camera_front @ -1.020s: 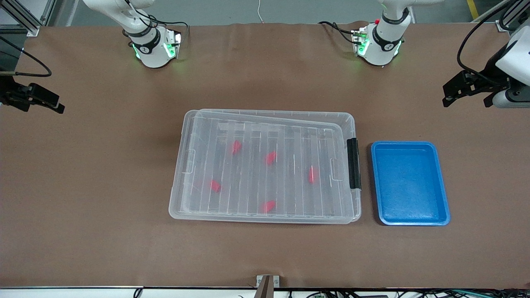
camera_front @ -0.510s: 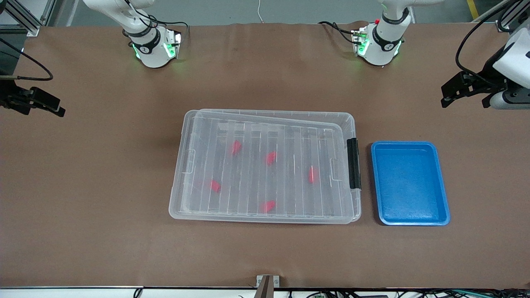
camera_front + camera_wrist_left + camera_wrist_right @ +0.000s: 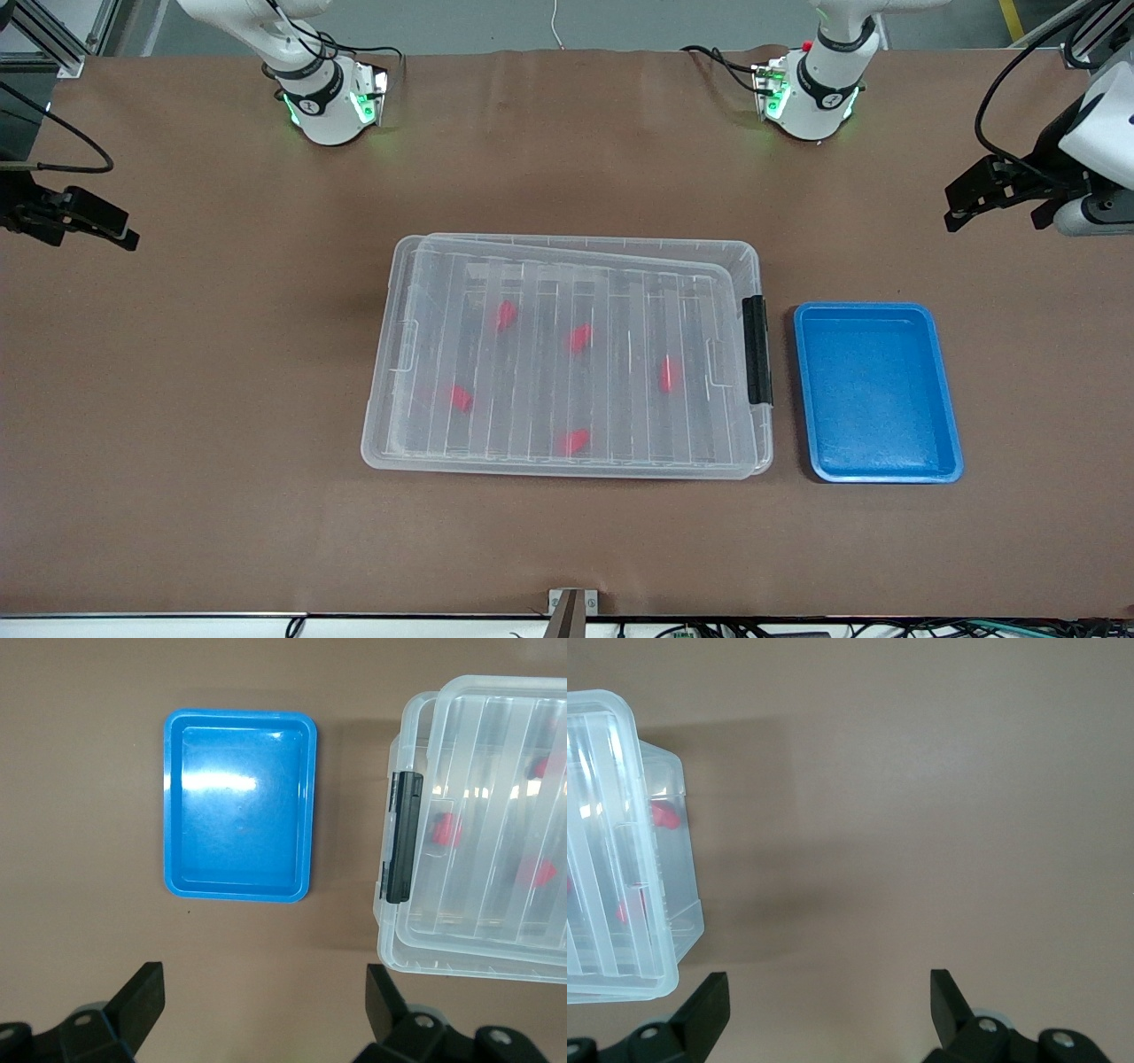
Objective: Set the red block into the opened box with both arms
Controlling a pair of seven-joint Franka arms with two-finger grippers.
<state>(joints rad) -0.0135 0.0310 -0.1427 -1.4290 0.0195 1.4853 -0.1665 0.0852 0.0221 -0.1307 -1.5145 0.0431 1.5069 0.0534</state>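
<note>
The clear box [image 3: 620, 242] sits mid-table, its ribbed lid [image 3: 549, 292] lying on it slightly askew and a black clip handle [image 3: 755, 350] on the end toward the left arm. Several red blocks, such as one red block [image 3: 580, 337], lie inside under the lid. Some show in the wrist views too [image 3: 446, 828] [image 3: 664, 817]. My left gripper [image 3: 994, 206] [image 3: 264, 1001] hangs open and empty over bare table past the blue tray. At the right arm's end, my right gripper [image 3: 71, 226] [image 3: 829, 1001] hangs open and empty over bare table, clear of the box [image 3: 673, 904].
A shallow blue tray [image 3: 873, 390] [image 3: 239, 806] lies empty beside the box's handle end [image 3: 407, 837]. The two arm bases [image 3: 328, 106] [image 3: 811, 97] stand along the table edge farthest from the front camera. Brown tabletop surrounds the box.
Both grippers have shifted only slightly in place. The box, its lid, the red blocks and the blue tray have not moved.
</note>
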